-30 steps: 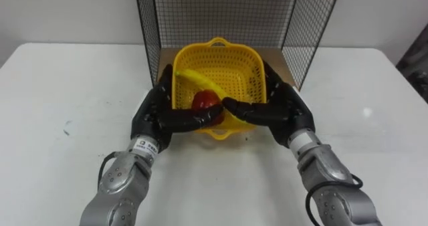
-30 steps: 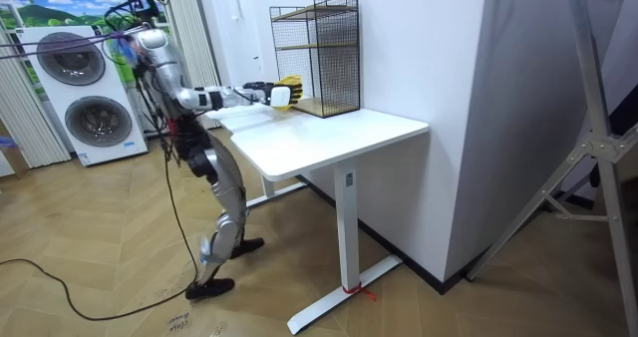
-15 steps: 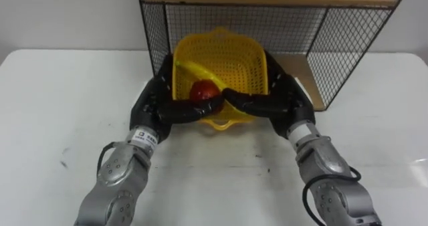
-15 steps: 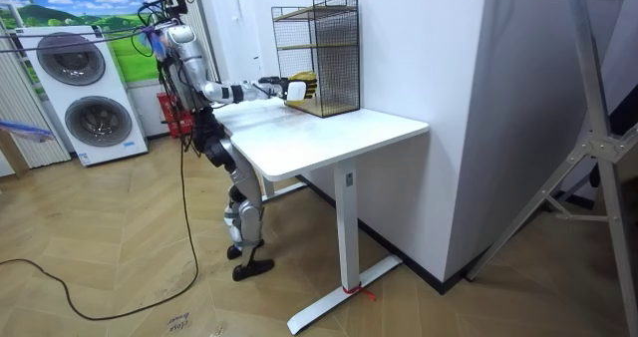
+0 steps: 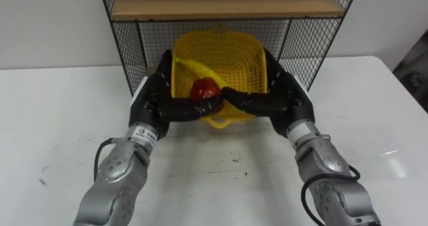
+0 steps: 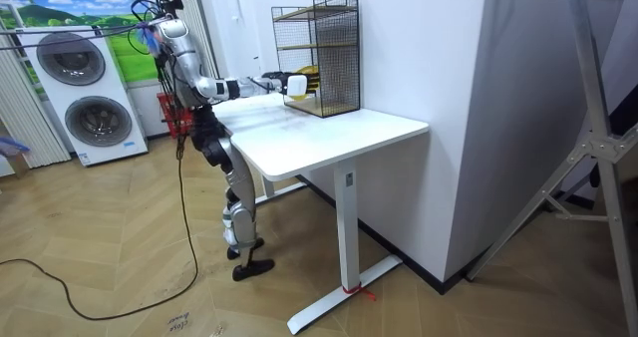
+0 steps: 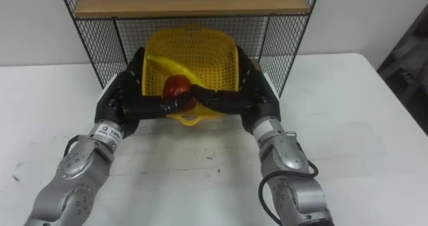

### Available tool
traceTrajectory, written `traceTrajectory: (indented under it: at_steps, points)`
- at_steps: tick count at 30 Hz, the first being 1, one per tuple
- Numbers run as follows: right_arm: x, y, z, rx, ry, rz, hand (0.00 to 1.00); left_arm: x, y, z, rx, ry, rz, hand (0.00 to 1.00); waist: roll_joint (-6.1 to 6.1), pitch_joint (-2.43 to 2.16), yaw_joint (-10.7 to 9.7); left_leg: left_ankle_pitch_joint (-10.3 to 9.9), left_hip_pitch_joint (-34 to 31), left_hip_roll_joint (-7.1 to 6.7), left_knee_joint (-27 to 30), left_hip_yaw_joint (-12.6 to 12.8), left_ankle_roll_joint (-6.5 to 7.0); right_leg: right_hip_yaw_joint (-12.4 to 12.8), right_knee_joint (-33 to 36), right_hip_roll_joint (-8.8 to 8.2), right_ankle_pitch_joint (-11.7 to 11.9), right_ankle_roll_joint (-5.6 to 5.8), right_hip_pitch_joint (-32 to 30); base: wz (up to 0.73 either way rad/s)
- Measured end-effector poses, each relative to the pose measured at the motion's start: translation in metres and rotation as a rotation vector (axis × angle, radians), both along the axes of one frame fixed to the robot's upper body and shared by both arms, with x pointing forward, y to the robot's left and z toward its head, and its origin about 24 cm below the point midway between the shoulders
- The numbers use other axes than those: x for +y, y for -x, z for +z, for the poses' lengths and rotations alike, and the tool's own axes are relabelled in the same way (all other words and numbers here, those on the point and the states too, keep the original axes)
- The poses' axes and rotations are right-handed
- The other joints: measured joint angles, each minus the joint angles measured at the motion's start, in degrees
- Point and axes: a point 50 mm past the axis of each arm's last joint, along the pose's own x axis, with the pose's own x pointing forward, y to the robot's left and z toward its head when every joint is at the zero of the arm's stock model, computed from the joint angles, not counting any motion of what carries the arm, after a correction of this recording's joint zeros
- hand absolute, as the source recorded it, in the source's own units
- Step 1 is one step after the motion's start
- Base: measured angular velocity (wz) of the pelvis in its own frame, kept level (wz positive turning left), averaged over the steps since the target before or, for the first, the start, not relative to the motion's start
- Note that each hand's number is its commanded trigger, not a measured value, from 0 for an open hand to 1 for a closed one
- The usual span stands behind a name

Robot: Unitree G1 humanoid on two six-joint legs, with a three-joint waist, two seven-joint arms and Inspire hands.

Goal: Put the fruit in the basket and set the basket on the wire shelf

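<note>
Basket (image 5: pixel 231 55) was clasped between left hand (image 5: pixel 155 100) and right hand (image 5: pixel 286 97), thumbs curled over its near rim. Thumbs partly hid the red fruit (image 5: pixel 204 88).

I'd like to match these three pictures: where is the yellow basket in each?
Left eye view: yellow basket top centre, below the wire shelf board.
Right eye view: top, just left of centre.
Room view: upper left-centre, at shelf's open front.
Shared landmark: wire shelf.
</note>
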Motion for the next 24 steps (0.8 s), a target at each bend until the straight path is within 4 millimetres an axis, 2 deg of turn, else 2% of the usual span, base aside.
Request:
traceTrajectory:
  at_steps: [8, 11, 14, 20, 24]
  points:
    - [0.0, 0.0, 0.0, 0.001, -0.006, 0.0, 0.0, 0.001, -0.001, -0.009, 0.041, -0.01, 0.0, 0.0, 0.08, 0.18, -0.2, 0.1, 0.9, 0.04, -0.5, -0.1, -0.05, 0.0, -0.7, 0.06, 0.2, 0.1, 1.2, 0.0]
    - [0.002, -0.004, 0.002, 0.0, -0.008, -0.004, 0.0, 0.001, -0.006, -0.012, 0.06, -0.019, -0.001, 0.0, 0.04, 0.43, -0.2, 0.1, 0.9, 0.08, -0.5, -0.2, -0.11, 0.1, -1.1, 0.16, 0.4, 0.02, 1.2, 0.0]
    - [0.004, -0.011, 0.007, -0.012, -0.007, -0.016, 0.0, 0.0, -0.014, -0.008, 0.063, -0.028, -0.003, 0.0, 0.23, 0.69, -0.1, 0.2, 0.7, 0.29, -0.7, -0.1, -0.16, 0.2, -2.3, 0.53, 1.2, -0.02, 1.5, -0.04]
    - [0.004, -0.033, 0.005, 0.074, -0.062, -0.042, 0.0, -0.004, -0.036, -0.003, 0.104, 0.002, 0.014, 0.0, 0.29, 0.69, -0.1, 0.9, 1.1, 0.46, -1.4, -0.1, -0.15, -0.3, -4.2, 0.61, 2.2, -0.16, 2.9, 0.03]
    - [0.005, -0.04, 0.003, 0.117, -0.065, -0.053, 0.0, -0.005, -0.041, -0.008, 0.156, -0.015, 0.012, 0.0, 0.33, 0.68, 0.0, 1.0, 1.1, 0.46, -1.5, -0.2, -0.14, -0.7, -4.3, 0.55, 2.3, -0.21, 3.0, 0.0]
